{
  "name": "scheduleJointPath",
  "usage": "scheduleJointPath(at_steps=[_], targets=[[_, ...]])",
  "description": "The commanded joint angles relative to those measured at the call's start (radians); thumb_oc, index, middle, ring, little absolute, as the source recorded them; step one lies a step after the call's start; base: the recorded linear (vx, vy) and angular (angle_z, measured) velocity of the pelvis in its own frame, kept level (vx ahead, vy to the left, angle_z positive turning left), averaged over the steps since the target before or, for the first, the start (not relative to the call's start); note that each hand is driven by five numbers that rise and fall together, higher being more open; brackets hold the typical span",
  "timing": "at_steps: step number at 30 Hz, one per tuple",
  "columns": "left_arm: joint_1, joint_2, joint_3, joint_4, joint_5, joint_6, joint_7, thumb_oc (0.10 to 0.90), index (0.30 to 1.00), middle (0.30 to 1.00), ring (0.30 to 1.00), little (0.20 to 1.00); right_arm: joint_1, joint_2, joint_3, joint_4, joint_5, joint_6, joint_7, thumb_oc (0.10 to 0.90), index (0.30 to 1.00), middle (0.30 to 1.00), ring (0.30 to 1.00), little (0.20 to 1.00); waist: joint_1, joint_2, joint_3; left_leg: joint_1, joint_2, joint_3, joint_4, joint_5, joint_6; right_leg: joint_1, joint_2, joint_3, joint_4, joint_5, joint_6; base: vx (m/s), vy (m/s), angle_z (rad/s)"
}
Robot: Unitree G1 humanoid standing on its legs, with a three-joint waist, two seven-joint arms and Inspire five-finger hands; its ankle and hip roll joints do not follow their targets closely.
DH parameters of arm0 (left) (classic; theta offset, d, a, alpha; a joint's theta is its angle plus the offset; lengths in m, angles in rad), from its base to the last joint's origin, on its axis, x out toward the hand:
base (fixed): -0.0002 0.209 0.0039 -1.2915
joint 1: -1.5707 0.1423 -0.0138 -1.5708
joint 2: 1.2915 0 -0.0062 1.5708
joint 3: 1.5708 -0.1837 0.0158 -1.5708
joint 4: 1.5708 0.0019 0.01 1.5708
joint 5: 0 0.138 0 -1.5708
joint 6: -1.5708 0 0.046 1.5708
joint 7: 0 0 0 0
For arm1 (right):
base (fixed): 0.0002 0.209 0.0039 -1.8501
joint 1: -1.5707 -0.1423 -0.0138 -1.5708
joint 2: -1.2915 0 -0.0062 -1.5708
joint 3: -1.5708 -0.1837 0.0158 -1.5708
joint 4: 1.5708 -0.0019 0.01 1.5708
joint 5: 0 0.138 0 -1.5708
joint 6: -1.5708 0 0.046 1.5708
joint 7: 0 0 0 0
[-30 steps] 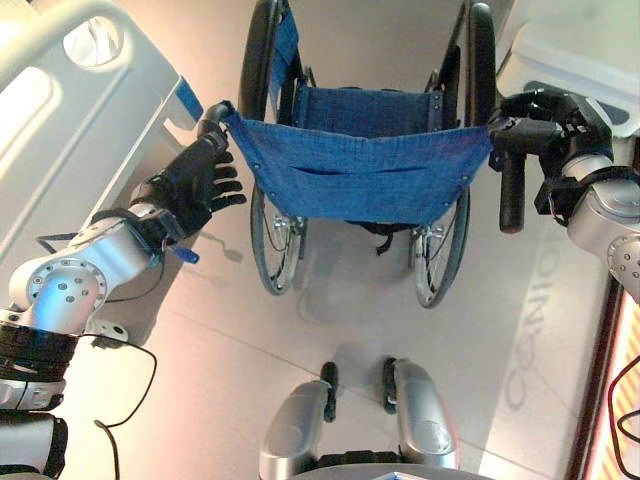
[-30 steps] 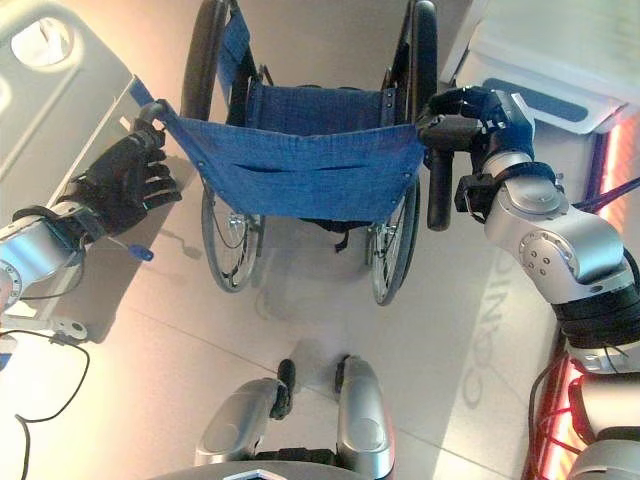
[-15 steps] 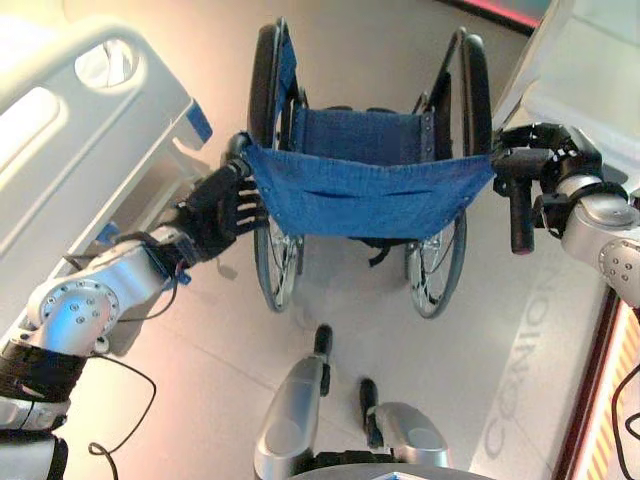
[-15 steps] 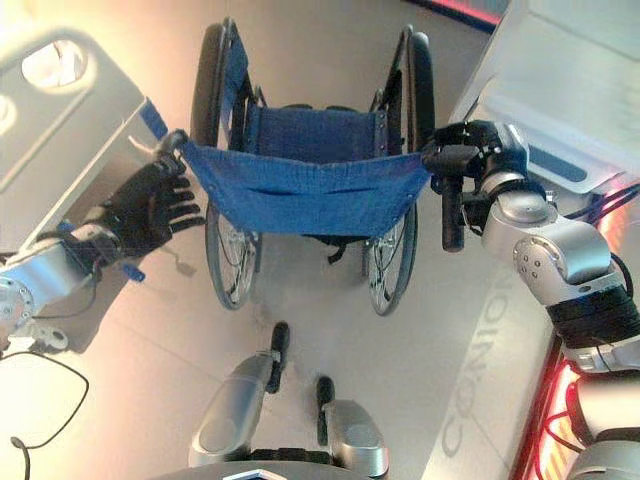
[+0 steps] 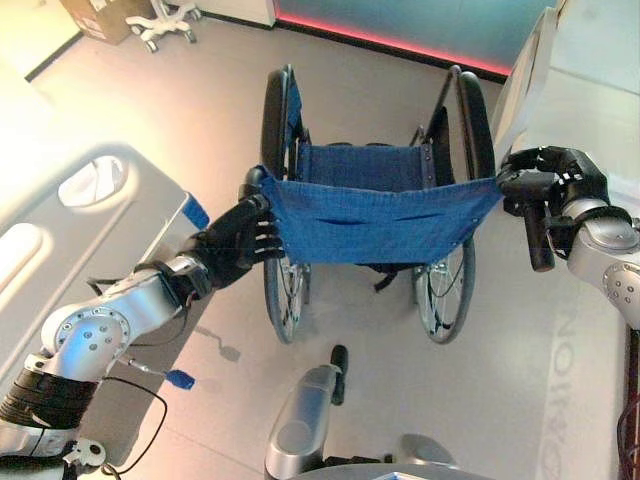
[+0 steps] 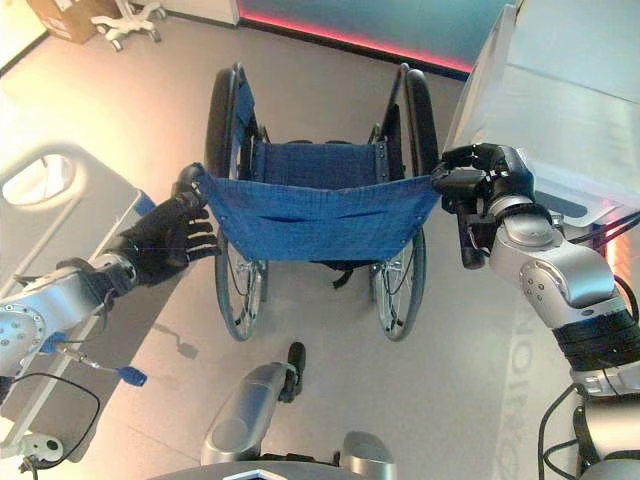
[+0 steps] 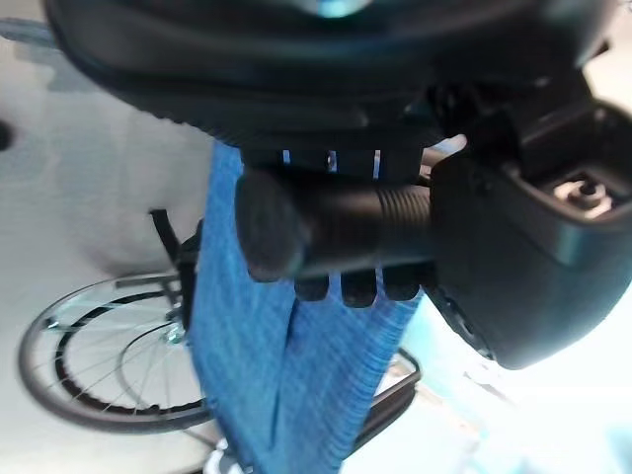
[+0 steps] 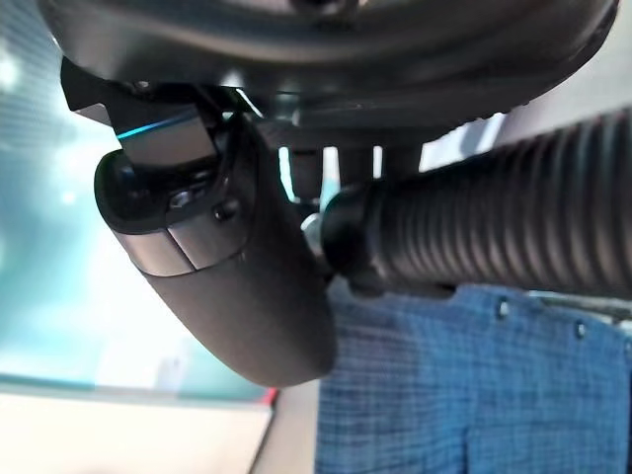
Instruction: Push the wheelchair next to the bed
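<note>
Standing on the pale floor between a bed and a white unit, the wheelchair has its blue cloth backrest facing the robot and its seat pointing away toward a wall with a red glowing strip along its base. Both of the robot's dark hands are on its push handles. The left hand has its fingers curled round the left push handle, and from the wrist you can see the black ribbed grip running across the palm with the fingertips wrapped under it. The right hand is closed the same way round the right push handle, which shows as a ribbed black bar just above the blue cloth. A black bar hangs down below that hand. The big wheels stand flat on the floor, and the dark armrests run forward on either side of the seat. The bed's grey-white end panel, with an oval opening in it, sits just beside the chair on the robot's left, near the left wheel but apart from it. The white unit stands close on the right side. Far off at the back corner there is a cardboard box and a white wheeled stand base.
</note>
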Motion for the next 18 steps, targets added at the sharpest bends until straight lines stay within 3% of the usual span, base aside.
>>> scheduleJointPath(at_steps=[1, 2, 4, 5, 6, 7, 8, 9, 10, 12, 14, 17, 18], targets=[[-0.095, 0.081, 0.122, -0.014, -0.057, -0.114, -0.011, 0.400, 0.300, 0.300, 0.300, 0.300, -0.065, 0.124, 0.032, -0.120, 0.033, -0.083, 0.048, 0.400, 0.300, 0.300, 0.300, 0.300, 0.034, 0.002, -0.195, 0.051, -0.032, 0.001, -0.137, 0.047, -0.060, -0.074, 0.137, -0.141, -0.133, 0.338, -0.090, 0.41, 0.090, -0.02], [-0.100, 0.086, 0.114, -0.016, -0.068, -0.116, -0.003, 0.400, 0.300, 0.300, 0.300, 0.300, -0.069, 0.124, 0.036, -0.116, 0.024, -0.080, 0.056, 0.400, 0.300, 0.300, 0.300, 0.300, 0.025, 0.004, -0.194, 0.053, -0.038, -0.007, -0.124, 0.045, -0.064, -0.083, 0.127, -0.148, -0.177, 0.305, -0.107, 0.32, 0.003, -0.20], [-0.113, 0.094, 0.095, -0.018, -0.095, -0.139, 0.011, 0.400, 0.300, 0.300, 0.300, 0.300, -0.086, 0.110, 0.044, -0.108, 0.011, -0.085, 0.067, 0.400, 0.300, 0.300, 0.300, 0.300, 0.001, 0.004, -0.182, 0.054, -0.049, -0.024, -0.063, 0.056, -0.088, -0.105, 0.092, -0.146, -0.435, 0.230, -0.163, 0.35, -0.065, -0.05], [-0.135, 0.093, 0.075, -0.012, -0.104, -0.163, 0.013, 0.400, 0.300, 0.300, 0.300, 0.300, -0.107, 0.100, 0.050, -0.082, 0.002, -0.101, 0.084, 0.400, 0.300, 0.300, 0.300, 0.300, -0.017, 0.005, -0.161, 0.050, -0.053, -0.037, -0.013, 0.048, -0.100, -0.107, 0.059, -0.145, -0.559, 0.253, -0.176, 0.26, -0.101, 0.26], [-0.148, 0.089, 0.064, -0.008, -0.101, -0.172, 0.014, 0.400, 0.300, 0.300, 0.300, 0.300, -0.119, 0.097, 0.053, -0.070, -0.003, -0.105, 0.091, 0.400, 0.300, 0.300, 0.300, 0.300, -0.025, 0.004, -0.152, 0.051, -0.055, -0.043, 0.003, 0.038, -0.103, -0.116, 0.044, -0.141, -0.592, 0.273, -0.172, 0.26, -0.121, 0.42], [-0.177, 0.081, 0.040, 0.000, -0.095, -0.187, 0.018, 0.400, 0.300, 0.300, 0.300, 0.300, -0.142, 0.095, 0.058, -0.047, -0.015, -0.109, 0.103, 0.400, 0.300, 0.300, 0.300, 0.300, -0.039, 0.003, -0.136, 0.060, -0.060, -0.055, 0.022, 0.007, -0.103, -0.139, 0.012, -0.132, -0.639, 0.321, -0.155, 0.34, -0.205, 0.48], [-0.234, 0.075, -0.004, 0.011, -0.095, -0.203, 0.036, 0.400, 0.300, 0.300, 0.300, 0.300, -0.186, 0.098, 0.073, -0.008, -0.029, -0.118, 0.117, 0.400, 0.300, 0.300, 0.300, 0.300, -0.072, -0.003, -0.109, 0.111, -0.065, -0.074, 0.022, -0.087, -0.093, -0.239, -0.069, -0.109, -0.673, 0.443, -0.095, 0.50, -0.303, 0.61], [-0.259, 0.075, -0.025, 0.017, -0.096, -0.209, 0.044, 0.400, 0.300, 0.300, 0.300, 0.300, -0.206, 0.097, 0.078, 0.001, -0.033, -0.113, 0.119, 0.400, 0.300, 0.300, 0.300, 0.300, -0.090, -0.010, -0.096, 0.149, -0.063, -0.079, 0.030, -0.144, -0.093, -0.298, -0.126, -0.101, -0.739, 0.519, -0.066, 0.56, -0.339, 0.56], [-0.268, 0.075, -0.034, 0.020, -0.091, -0.207, 0.047, 0.400, 0.300, 0.300, 0.300, 0.300, -0.216, 0.096, 0.076, -0.001, -0.033, -0.101, 0.118, 0.400, 0.300, 0.300, 0.300, 0.300, -0.101, -0.013, -0.091, 0.178, -0.055, -0.085, 0.029, -0.173, -0.094, -0.330, -0.145, -0.092, -0.762, 0.551, -0.053, 0.58, -0.299, 0.70], [-0.279, 0.078, -0.055, 0.021, -0.081, -0.201, 0.039, 0.400, 0.300, 0.300, 0.300, 0.300, -0.242, 0.084, 0.069, -0.006, -0.015, -0.055, 0.108, 0.400, 0.300, 0.300, 0.300, 0.300, -0.117, -0.007, -0.083, 0.253, -0.017, -0.117, 0.034, -0.238, -0.091, -0.365, -0.159, -0.076, -0.793, 0.587, -0.035, 0.66, -0.292, 0.65], [-0.270, 0.076, -0.046, 0.017, -0.080, -0.185, 0.029, 0.400, 0.300, 0.300, 0.300, 0.300, -0.254, 0.076, 0.067, -0.006, 0.001, -0.027, 0.101, 0.400, 0.300, 0.300, 0.300, 0.300, -0.121, -0.017, -0.092, 0.288, 0.008, -0.132, 0.047, -0.265, -0.089, -0.371, -0.155, -0.072, -0.778, 0.581, -0.029, 0.58, -0.247, 0.71], [-0.237, 0.066, -0.032, 0.015, -0.072, -0.173, -0.002, 0.400, 0.300, 0.300, 0.300, 0.300, -0.268, 0.073, 0.067, -0.001, 0.018, 0.001, 0.099, 0.400, 0.300, 0.300, 0.300, 0.300, -0.124, -0.022, -0.117, 0.329, 0.051, -0.157, 0.059, -0.256, -0.101, -0.365, -0.142, -0.074, -0.755, 0.553, -0.023, 0.51, -0.245, 0.89], [-0.214, 0.064, -0.021, 0.006, -0.070, -0.173, -0.017, 0.400, 0.300, 0.300, 0.300, 0.300, -0.270, 0.067, 0.063, 0.008, 0.020, 0.009, 0.113, 0.400, 0.300, 0.300, 0.300, 0.300, -0.118, -0.030, -0.134, 0.355, 0.075, -0.167, 0.068, -0.230, -0.112, -0.366, -0.128, -0.084, -0.719, 0.543, -0.031, 0.41, -0.257, 0.95]])
